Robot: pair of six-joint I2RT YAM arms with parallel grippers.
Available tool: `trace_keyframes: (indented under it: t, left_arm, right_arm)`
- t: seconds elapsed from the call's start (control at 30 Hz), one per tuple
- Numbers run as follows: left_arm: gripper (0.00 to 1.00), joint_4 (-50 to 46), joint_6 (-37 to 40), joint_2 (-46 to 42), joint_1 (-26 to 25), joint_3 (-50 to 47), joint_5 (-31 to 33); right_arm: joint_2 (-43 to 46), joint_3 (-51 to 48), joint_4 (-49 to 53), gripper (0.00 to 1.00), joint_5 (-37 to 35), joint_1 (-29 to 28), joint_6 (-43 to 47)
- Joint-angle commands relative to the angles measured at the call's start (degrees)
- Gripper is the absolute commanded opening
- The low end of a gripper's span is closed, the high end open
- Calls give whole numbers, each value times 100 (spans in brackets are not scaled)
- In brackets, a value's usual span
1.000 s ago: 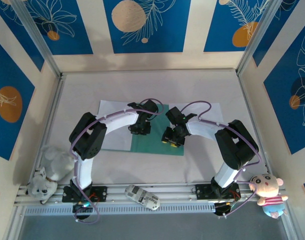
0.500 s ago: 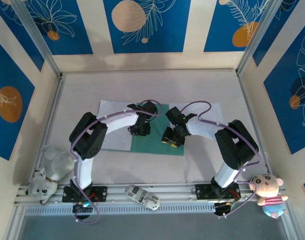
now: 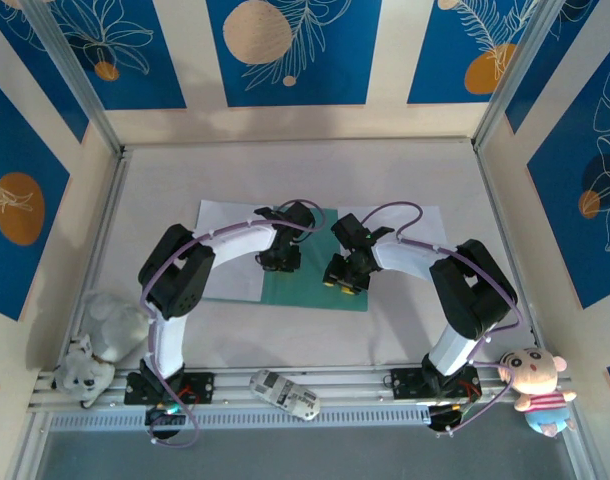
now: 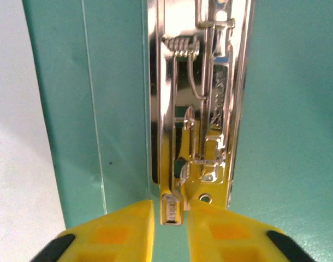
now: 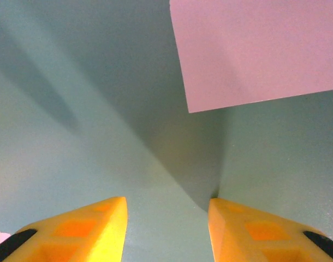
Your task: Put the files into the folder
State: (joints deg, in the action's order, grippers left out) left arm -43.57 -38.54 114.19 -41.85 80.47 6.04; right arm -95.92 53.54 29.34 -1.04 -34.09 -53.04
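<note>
The teal folder lies open and flat mid-table. White files cover its left cover, and another sheet lies on the right side. My left gripper points down at the spine. In the left wrist view the metal clip runs along the spine. Its small lever tab stands between my left gripper's yellow fingers, with a thin gap on each side. My right gripper is open over the bare teal cover, nothing between its fingers. A white sheet's corner lies ahead of it.
A grey-white plush dog sits at the front left by the rail. A small doll sits at the front right. A white device lies on the front rail between the arm bases. Frame posts and walls enclose the table.
</note>
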Motion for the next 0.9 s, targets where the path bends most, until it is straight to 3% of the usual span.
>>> trace_keyframes:
  t: [0.0, 0.87]
  left_arm:
    - [25, -344, 37, 18, 36, 91, 41]
    - [18, -379, 84, -35, 36, 294, 114]
  right_arm:
    - [-146, 12, 65, 45, 121, -37, 23]
    - [-121, -18, 80, 45, 132, -45, 36]
